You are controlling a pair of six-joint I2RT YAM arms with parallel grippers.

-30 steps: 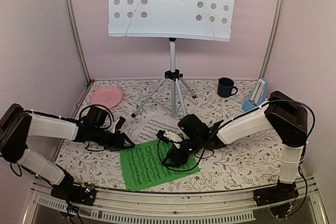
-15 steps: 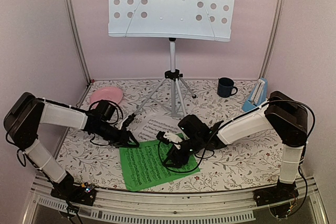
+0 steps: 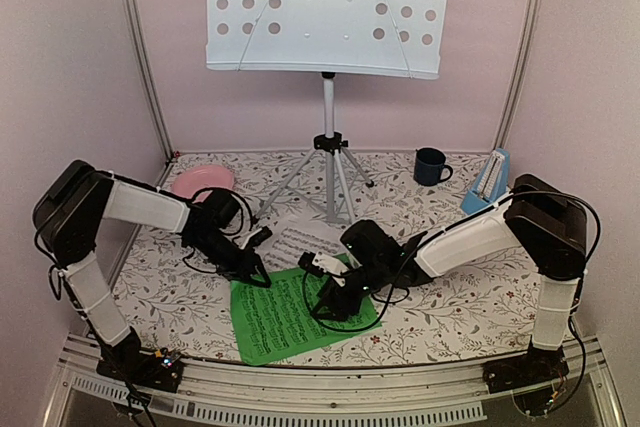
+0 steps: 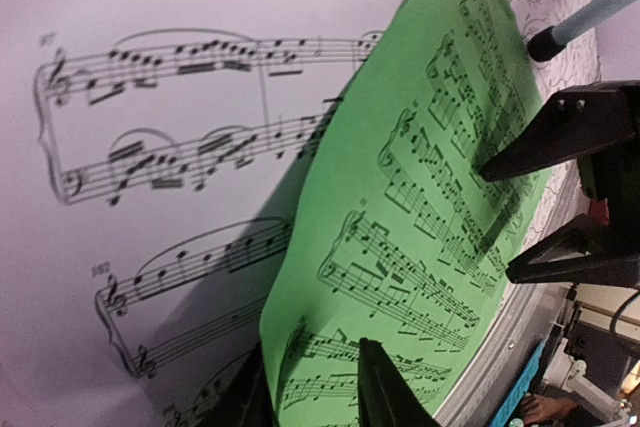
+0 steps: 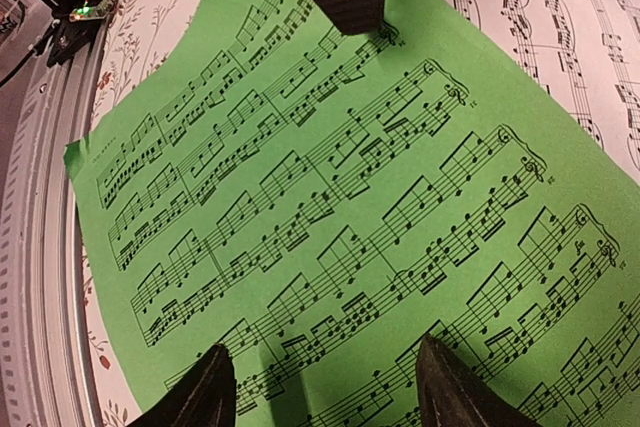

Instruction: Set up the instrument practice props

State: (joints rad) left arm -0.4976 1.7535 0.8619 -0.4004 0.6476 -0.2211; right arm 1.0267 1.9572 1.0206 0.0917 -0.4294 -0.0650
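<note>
The pale grey perforated music stand (image 3: 325,7) rises on its silver tripod (image 3: 328,172) at the back. A green sheet-music page (image 3: 275,315) lies near the front, partly over a white page (image 3: 300,239). My left gripper (image 3: 255,275) is at the green page's far left corner. In the left wrist view that page's (image 4: 430,197) raised edge runs between the fingers of my left gripper (image 4: 310,397), with a gap still showing. My right gripper (image 3: 335,294) stands open, both fingertips (image 5: 440,382) down at the green page (image 5: 320,197). The light-blue metronome (image 3: 490,179) stands at the back right.
A dark blue mug (image 3: 431,166) stands left of the metronome. A pink plate (image 3: 200,183) lies at the back left. Tripod legs spread just behind the white page. Both grippers work a short way apart over the same green page.
My left arm has swung right and forward to the green page's corner, and its jaws have narrowed around the page's edge. The right arm has stayed put.
</note>
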